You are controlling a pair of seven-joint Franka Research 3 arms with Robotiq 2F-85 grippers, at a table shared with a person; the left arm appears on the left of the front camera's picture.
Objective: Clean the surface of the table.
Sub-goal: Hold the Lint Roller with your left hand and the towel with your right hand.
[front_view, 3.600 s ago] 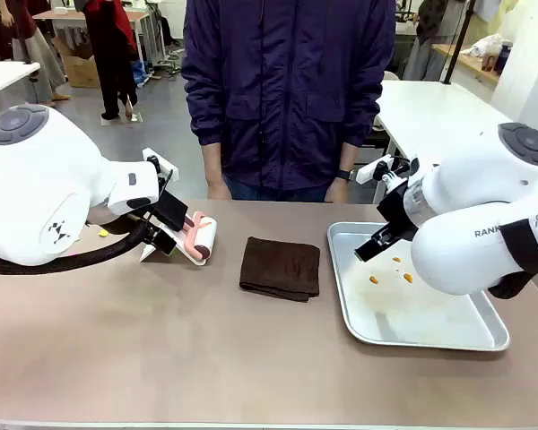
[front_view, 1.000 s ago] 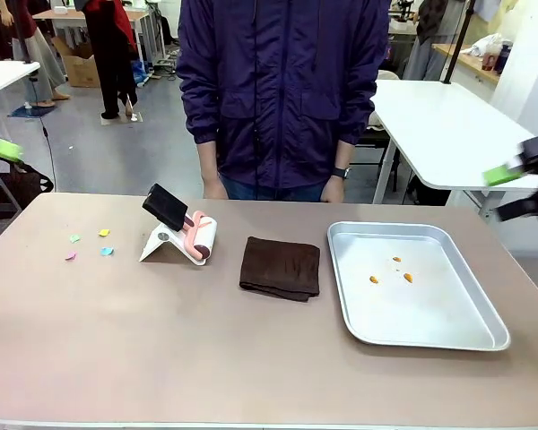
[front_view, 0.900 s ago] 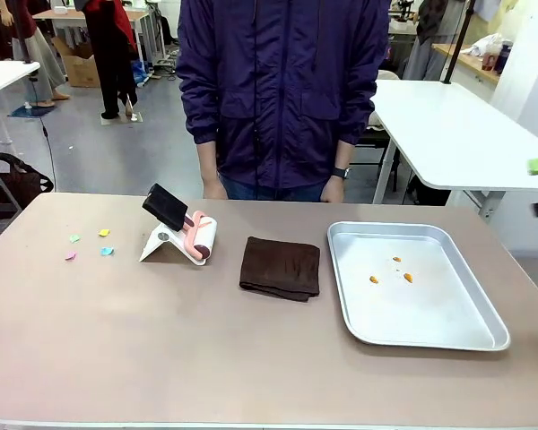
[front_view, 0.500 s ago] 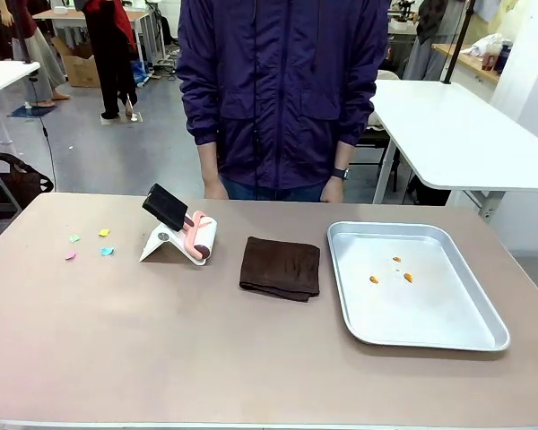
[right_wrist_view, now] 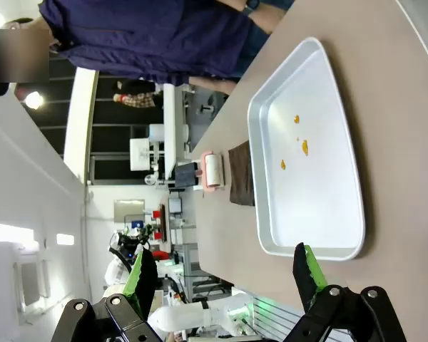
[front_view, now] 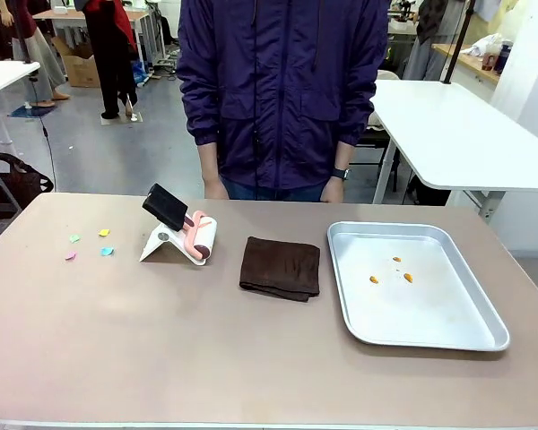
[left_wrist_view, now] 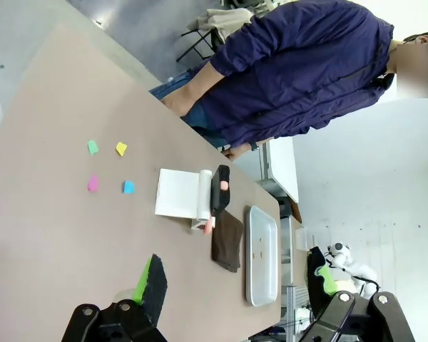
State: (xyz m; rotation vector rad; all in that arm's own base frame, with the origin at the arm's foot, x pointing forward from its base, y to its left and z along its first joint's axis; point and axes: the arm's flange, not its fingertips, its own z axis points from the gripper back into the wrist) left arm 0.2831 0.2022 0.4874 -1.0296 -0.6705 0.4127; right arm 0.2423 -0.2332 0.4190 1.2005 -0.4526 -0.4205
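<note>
The brownish table (front_view: pixel 206 358) carries several small coloured paper scraps (front_view: pixel 88 244) at its far left. My left gripper (left_wrist_view: pixel 235 285) hangs open high above the table's left end (left_wrist_view: pixel 50 235), with nothing between its green-padded fingers (left_wrist_view: pixel 151 288); the scraps (left_wrist_view: pixel 108 167) lie well ahead of it. My right gripper (right_wrist_view: pixel 225 278) is also open and empty, off the right end of the table (right_wrist_view: pixel 399 107), pointing nearly level across it.
A lint roller on a white stand (front_view: pixel 184 235) sits left of centre, with a folded brown cloth (front_view: pixel 281 267) beside it. A silver tray (front_view: pixel 466 333) at the right holds orange crumbs (front_view: pixel 390 273). A person in a dark jacket (front_view: pixel 282 90) stands at the far edge.
Both arms have drawn back out of the front view: a second ago their green pads showed at the left and right edges. Nothing on the table has moved.
</note>
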